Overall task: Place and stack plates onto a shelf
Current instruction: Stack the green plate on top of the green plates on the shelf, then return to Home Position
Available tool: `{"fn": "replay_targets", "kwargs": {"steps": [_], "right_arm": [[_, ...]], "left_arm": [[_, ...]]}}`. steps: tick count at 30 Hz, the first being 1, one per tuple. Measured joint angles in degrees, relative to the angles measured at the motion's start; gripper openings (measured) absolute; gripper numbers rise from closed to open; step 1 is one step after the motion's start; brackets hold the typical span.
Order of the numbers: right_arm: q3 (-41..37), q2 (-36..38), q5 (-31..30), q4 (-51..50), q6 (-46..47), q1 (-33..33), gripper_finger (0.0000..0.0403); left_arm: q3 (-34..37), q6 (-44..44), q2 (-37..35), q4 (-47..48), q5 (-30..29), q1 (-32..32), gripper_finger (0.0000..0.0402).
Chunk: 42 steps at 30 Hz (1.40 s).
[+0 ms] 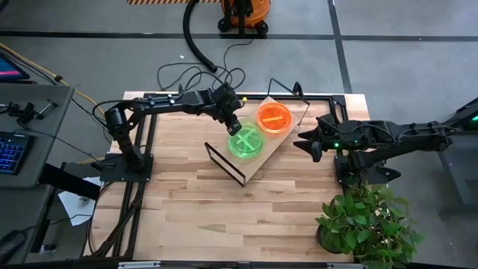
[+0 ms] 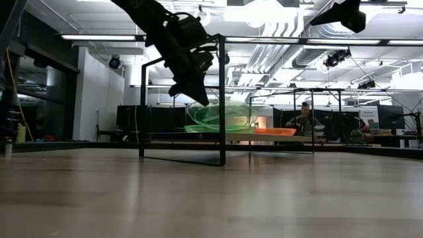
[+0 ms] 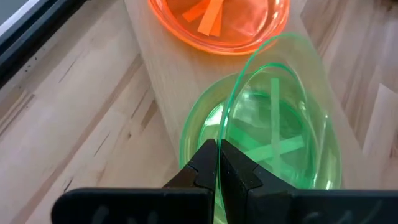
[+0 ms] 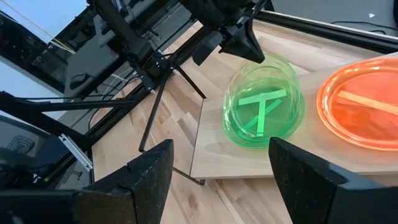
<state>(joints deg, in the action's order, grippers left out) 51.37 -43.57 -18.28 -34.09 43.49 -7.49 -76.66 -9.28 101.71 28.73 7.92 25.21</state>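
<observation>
The left gripper [image 3: 217, 168] has its fingers pinched tight on the rim of a green plate [image 3: 280, 106], holding it tilted, lower edge resting in the green stack [image 1: 246, 143] beneath. That stack sits on the shelf [image 1: 278, 142] toward its end nearer the table's front edge, with a strip of bare board showing around it. The orange plates [image 1: 274, 117] lie on the shelf's far end, just beside the green ones, rims close but apart. The left arm reaches in from the table's left rear, wrist angled down over the shelf. The right gripper [image 1: 305, 140] hangs off the shelf's right side with fingers spread and empty, well apart from the plates; open tabletop [image 1: 194, 209] lies in front, and a potted plant [image 1: 366, 220] stands at the right front corner.
</observation>
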Motion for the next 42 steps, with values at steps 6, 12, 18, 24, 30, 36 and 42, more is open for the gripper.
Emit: {"fn": "replay_targets", "kwargs": {"steps": [6,12,18,24,30,36,42], "right_arm": [[0.00,0.00,-0.79,0.01,-0.08,0.00,0.0247],[-0.01,0.00,-0.94,0.02,-0.01,0.00,0.0247],[0.00,0.02,-0.96,0.02,-1.34,0.00,0.0247],[-0.02,0.39,-0.93,0.02,-2.15,0.00,0.0247],[-0.02,1.75,-0.90,0.37,-3.47,0.00,0.0247],[-0.02,3.76,-1.27,0.46,-4.53,0.00,0.0247],[-0.02,5.05,-1.51,2.27,-4.13,0.00,0.0247]], "left_arm": [[0.00,4.24,0.00,-0.46,0.02,-0.24,0.0001],[0.00,5.90,0.00,-0.45,0.02,-0.26,0.0029],[0.00,3.50,-0.09,-1.87,0.02,-0.26,0.0086],[-2.14,1.85,-0.77,0.89,0.49,1.21,0.0138],[-6.65,0.11,-5.27,0.55,5.87,4.02,0.0159],[-3.44,-2.10,-16.05,-10.60,7.64,3.71,0.0135],[13.88,-2.64,-31.33,-33.30,4.27,-2.68,0.0052]]}}
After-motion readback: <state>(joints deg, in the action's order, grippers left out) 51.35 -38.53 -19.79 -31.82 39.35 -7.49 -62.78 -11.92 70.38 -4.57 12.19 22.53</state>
